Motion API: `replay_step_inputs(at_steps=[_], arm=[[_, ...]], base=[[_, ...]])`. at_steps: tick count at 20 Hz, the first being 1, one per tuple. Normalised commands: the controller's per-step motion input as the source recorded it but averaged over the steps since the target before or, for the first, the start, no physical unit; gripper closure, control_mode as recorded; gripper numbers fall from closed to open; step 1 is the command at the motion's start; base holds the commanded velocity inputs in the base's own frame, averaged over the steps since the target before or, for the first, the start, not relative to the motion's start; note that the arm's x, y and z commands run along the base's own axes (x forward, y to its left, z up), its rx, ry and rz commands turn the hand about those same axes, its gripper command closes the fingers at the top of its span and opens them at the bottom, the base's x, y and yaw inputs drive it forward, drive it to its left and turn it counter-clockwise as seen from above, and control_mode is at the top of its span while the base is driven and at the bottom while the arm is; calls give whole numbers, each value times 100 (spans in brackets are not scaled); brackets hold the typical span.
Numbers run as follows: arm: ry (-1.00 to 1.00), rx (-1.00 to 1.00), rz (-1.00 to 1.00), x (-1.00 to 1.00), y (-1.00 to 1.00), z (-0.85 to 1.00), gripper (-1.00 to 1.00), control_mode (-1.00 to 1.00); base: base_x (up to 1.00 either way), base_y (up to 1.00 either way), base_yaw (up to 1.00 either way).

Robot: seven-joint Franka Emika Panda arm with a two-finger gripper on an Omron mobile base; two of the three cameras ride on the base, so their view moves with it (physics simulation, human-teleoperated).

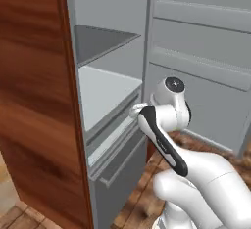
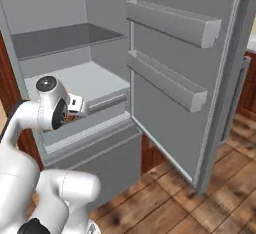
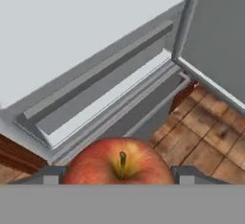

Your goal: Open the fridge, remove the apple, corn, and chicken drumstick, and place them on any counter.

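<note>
The grey fridge (image 1: 110, 88) stands open, its pale shelves (image 2: 75, 80) bare. My gripper (image 3: 119, 176) is shut on the red apple (image 3: 119, 163), which sits stem-up between the two dark fingertips (image 3: 48, 176). I hold it just in front of the fridge, above the lower drawer (image 3: 95, 98) and over the wooden floor. In the right base view my hand (image 2: 75, 105) hangs at the shelf's front edge. The corn and the chicken drumstick are out of view; the edge of a counter shows at the far right of that view.
The fridge door (image 2: 185, 78) is swung wide to the right, with two empty door bins (image 2: 172, 25). A tall reddish-brown wooden panel (image 1: 34, 101) flanks the fridge on the left. Wooden floor (image 2: 165, 198) lies below the door.
</note>
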Motion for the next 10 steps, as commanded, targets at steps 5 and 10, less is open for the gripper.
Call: replay_step_inputs(at_steps=[5, 10], arm=[[0, 0, 0, 0, 0, 0, 100, 100], [0, 0, 0, 0, 0, 0, 100, 100]], base=[[-13, 4, -99], [-38, 11, -94]])
